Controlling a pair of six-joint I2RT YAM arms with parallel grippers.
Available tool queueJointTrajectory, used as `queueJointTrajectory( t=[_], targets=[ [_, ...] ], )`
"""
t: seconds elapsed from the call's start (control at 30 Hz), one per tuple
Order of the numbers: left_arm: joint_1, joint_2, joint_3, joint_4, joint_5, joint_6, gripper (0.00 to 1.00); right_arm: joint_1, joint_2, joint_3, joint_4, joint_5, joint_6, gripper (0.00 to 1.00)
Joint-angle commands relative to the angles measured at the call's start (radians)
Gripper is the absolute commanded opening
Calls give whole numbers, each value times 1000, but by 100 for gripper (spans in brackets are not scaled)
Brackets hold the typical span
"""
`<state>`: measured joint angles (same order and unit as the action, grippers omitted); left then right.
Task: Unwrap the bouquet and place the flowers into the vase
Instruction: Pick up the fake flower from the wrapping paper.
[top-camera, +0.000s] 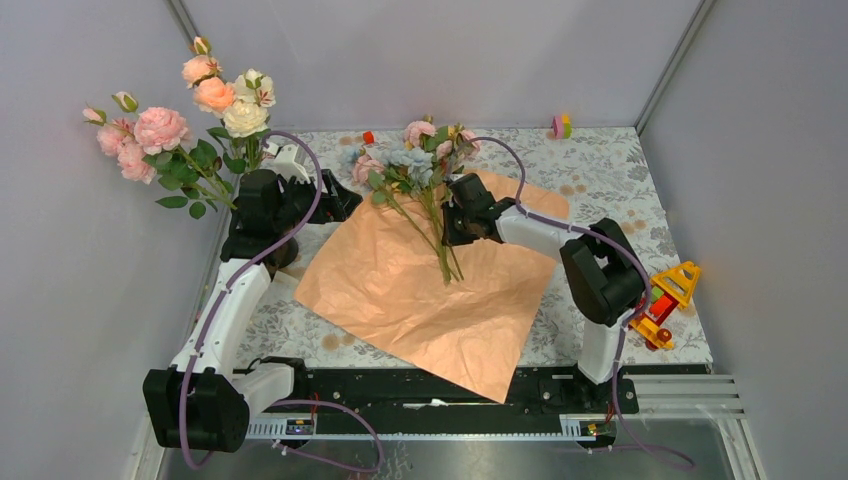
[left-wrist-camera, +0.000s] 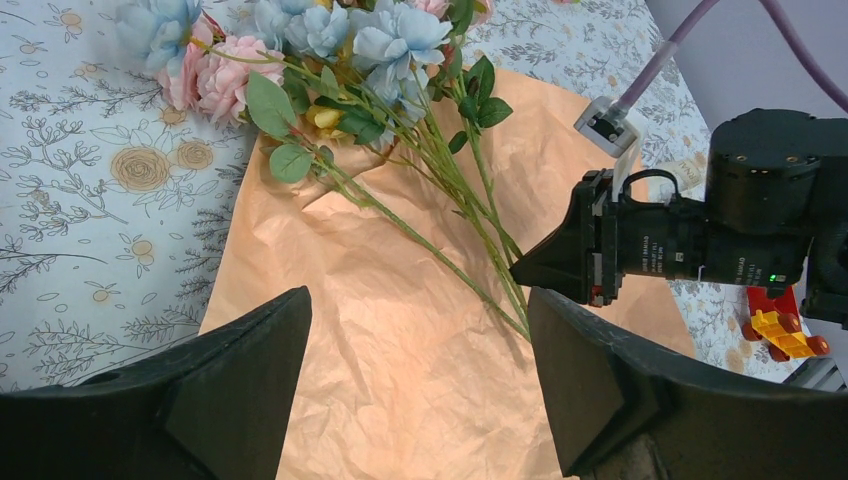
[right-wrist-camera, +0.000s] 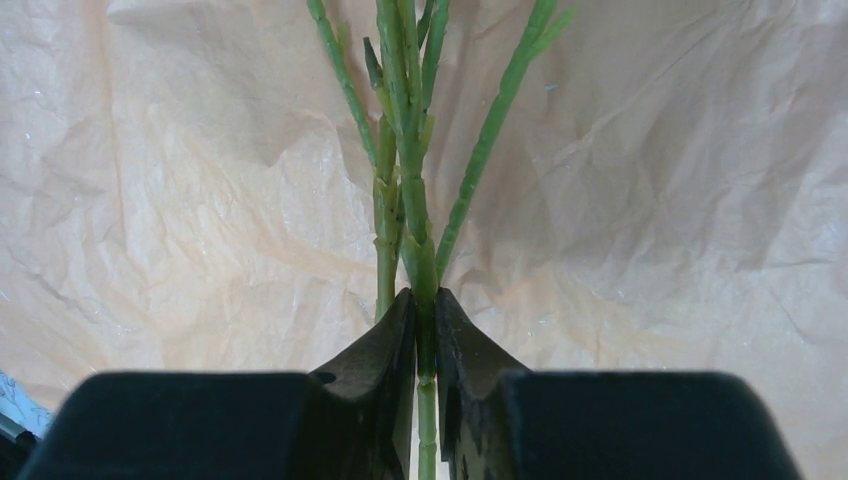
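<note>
Grey-lilac walls on three sides; table (top-camera: 600, 170) under a cloth printed with pale blossoms and leaves. Far left, rear: upright flowers (top-camera: 215, 95), pink, peach and cream heads, leafy stems dropping behind my left arm. The vase I cannot pick out from the arm's black links there. My left gripper (left-wrist-camera: 417, 320) hangs near the left rear edge of the paper (top-camera: 420, 300), jaws spread wide, nothing between them, aimed rightward across the sheet. Centre: the paper is crinkled, peach-orange, opened out flat on the cloth, set like a diamond, its near corner reaching the black rail at the table's front. Across its rear half lie the loose flowers (top-camera: 415, 160): pale blue and pink heads past the far edge, over the cloth; green stems drawing together toward the near side. My right gripper (right-wrist-camera: 425, 305) comes in from the right, low over those stems about midway along them. Its jaws are nearly closed, pinching one green stem (right-wrist-camera: 420, 265) between the fingertips. The other stems lie just beside it on the paper; touching the fingers or not, I cannot tell. Right edge: yellow and red toy blocks (top-camera: 665, 300) on the cloth by my right arm's elbow. A small coloured block (top-camera: 560, 126) sits at the rear wall.
</note>
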<state>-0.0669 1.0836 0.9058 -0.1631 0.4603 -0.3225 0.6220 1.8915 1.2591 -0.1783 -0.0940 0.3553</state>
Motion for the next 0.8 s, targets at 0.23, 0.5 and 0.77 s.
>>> queueJointTrajectory(
  t=[0.23,0.5,0.77],
  targets=[
    [-1,-16,-8,59,17,-4,84,44,-130,47,-71,131,-92,5],
    [-1,-26,-10,59,17,-4,84,43,-79,24,-51,84,-70,13],
    [-1,-29,-11,60,17,-4,84,42,-28,-19,-18,53,-37,29]
  ],
)
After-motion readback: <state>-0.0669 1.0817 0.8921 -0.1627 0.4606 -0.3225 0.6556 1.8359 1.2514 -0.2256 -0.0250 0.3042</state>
